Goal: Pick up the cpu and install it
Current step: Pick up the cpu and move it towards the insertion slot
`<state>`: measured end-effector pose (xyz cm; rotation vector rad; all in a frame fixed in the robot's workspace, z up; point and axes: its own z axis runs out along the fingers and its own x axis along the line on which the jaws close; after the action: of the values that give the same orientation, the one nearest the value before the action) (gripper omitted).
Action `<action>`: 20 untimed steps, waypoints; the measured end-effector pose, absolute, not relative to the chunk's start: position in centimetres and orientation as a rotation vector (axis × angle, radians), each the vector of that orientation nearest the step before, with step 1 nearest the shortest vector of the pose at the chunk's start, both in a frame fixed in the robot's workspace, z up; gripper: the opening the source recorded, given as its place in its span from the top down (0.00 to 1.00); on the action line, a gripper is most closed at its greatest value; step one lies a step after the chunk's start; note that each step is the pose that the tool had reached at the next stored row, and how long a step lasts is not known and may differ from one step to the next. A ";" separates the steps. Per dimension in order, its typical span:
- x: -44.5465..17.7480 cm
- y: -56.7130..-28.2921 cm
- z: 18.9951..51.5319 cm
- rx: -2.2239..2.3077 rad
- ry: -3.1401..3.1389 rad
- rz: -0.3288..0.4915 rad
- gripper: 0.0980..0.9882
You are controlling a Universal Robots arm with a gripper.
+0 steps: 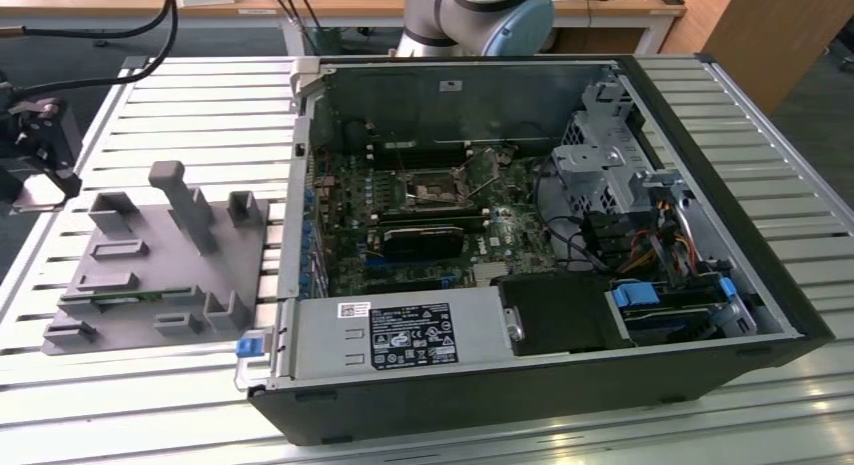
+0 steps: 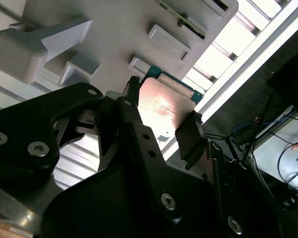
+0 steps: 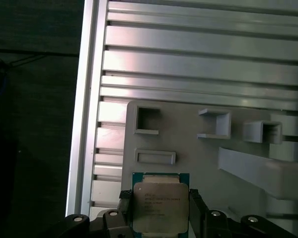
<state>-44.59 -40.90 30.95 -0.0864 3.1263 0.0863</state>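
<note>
CPU (image 3: pixel 160 210) is pinched between the two fingers (image 3: pixel 124 208) of the gripper (image 3: pixel 159 198), which are closed on its opposite edges, with its metal top turned toward the first wrist view. The grey parts tray (image 3: pixel 188 139) lies beyond the fingertips, and the chip looks lifted off it, though I cannot be sure of the gap. In the exterior view the gripper (image 1: pixel 40 155) hangs just off the tray's edge, well apart from the open computer case (image 1: pixel 534 385) and its motherboard socket (image 1: pixel 434 192). As I judge it, the carry goes well if the squeeze is only firm enough to stop slipping. The chip should ride flat between the pads, untwisted, with its underside touching nothing.
</note>
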 end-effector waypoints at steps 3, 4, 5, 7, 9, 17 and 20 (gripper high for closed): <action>-44.6 -40.9 31.3 -0.087 3.126 0.086 0.50; -44.6 -40.9 31.4 -0.086 3.126 0.086 0.50; -44.6 -40.9 31.6 -0.086 3.126 0.086 0.50; -44.6 -40.9 31.8 -0.086 3.126 0.086 0.50; -44.6 -40.9 31.9 -0.086 3.126 0.086 0.50; -44.6 -40.9 32.4 -0.086 3.126 0.086 0.50; -44.6 -40.9 32.7 -0.087 3.126 0.086 0.50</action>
<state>-44.59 -40.85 32.67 -0.0865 3.1264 0.0863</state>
